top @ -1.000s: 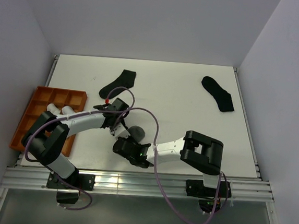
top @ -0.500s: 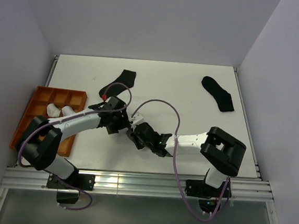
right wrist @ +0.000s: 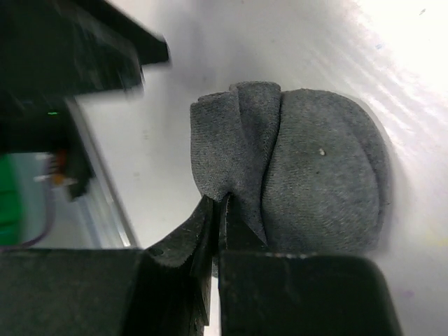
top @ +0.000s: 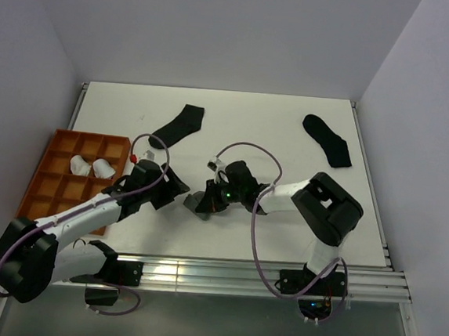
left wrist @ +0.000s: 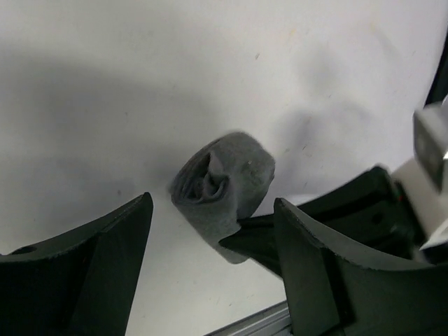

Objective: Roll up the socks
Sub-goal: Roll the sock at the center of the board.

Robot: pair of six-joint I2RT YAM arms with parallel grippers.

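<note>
A grey sock (top: pixel 198 204) rolled into a small bundle lies on the white table; it also shows in the left wrist view (left wrist: pixel 225 183) and the right wrist view (right wrist: pixel 311 175). My right gripper (top: pixel 209 199) is shut on a fold at the bundle's edge (right wrist: pixel 222 204). My left gripper (top: pixel 174 186) is open just left of the bundle, not touching it, with its fingers (left wrist: pixel 105 266) either side of the view and the bundle ahead of them. Two white rolled socks (top: pixel 89 166) sit in the orange tray (top: pixel 50 188).
Two dark socks lie flat at the back: one at the centre-left (top: pixel 179 125), one at the right (top: pixel 327 140). The orange compartment tray stands at the table's left edge. The metal rail (top: pixel 200 272) runs along the near edge. The right gripper's finger (left wrist: pixel 315 220) shows beside the bundle.
My right gripper stayed at the grey bundle, shut on its edge. My left gripper opened and rose a little.
</note>
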